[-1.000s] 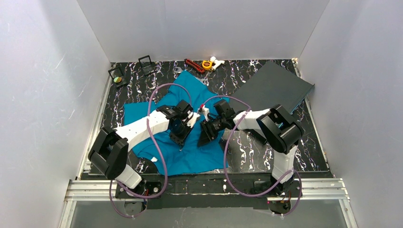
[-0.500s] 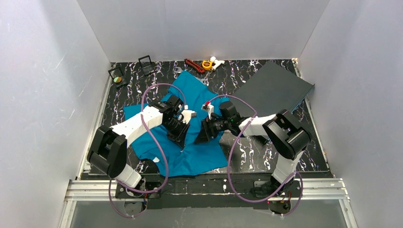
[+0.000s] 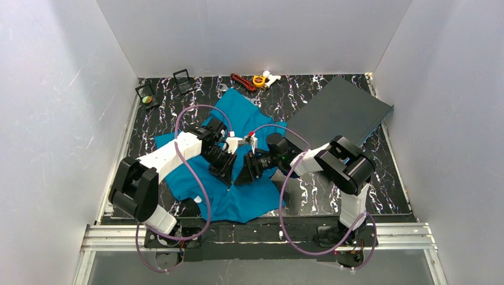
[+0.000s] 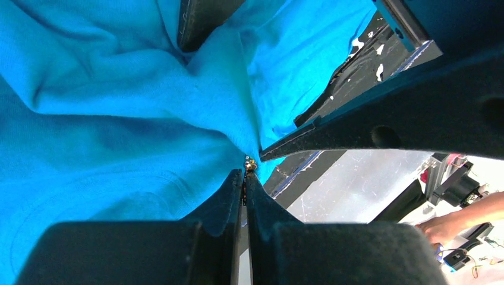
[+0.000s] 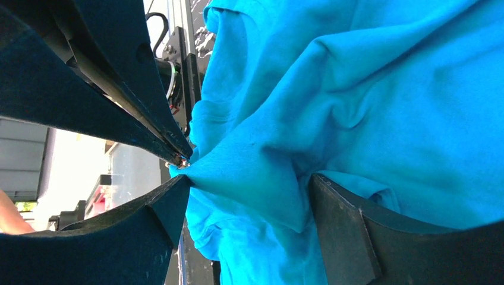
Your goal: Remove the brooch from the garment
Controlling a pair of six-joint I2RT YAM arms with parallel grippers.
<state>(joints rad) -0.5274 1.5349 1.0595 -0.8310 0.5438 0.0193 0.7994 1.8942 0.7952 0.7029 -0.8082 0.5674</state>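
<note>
The teal-blue garment (image 3: 252, 199) lies on the dark marbled table and is pulled up into a peak between the arms. In the left wrist view my left gripper (image 4: 244, 176) is shut, with a small gold brooch (image 4: 250, 162) at its tips, where the cloth (image 4: 119, 119) peaks. In the right wrist view my right gripper (image 5: 249, 180) is open and straddles that cloth fold (image 5: 386, 89). The left gripper's tips and the brooch (image 5: 183, 161) sit just above its left finger (image 5: 160, 219). The right gripper's fingers (image 4: 386, 119) also show in the left wrist view.
A flat dark grey board (image 3: 342, 110) lies tilted at the back right. Two small black frames (image 3: 147, 94) stand at the back left. A red tool (image 3: 242, 81), a yellow tape measure (image 3: 259, 80) and a white piece (image 3: 271, 76) lie along the back edge. White walls enclose the table.
My right gripper has moved left, up against the left gripper's tips over the garment. The left gripper has stayed roughly in place, with the cloth raised between them.
</note>
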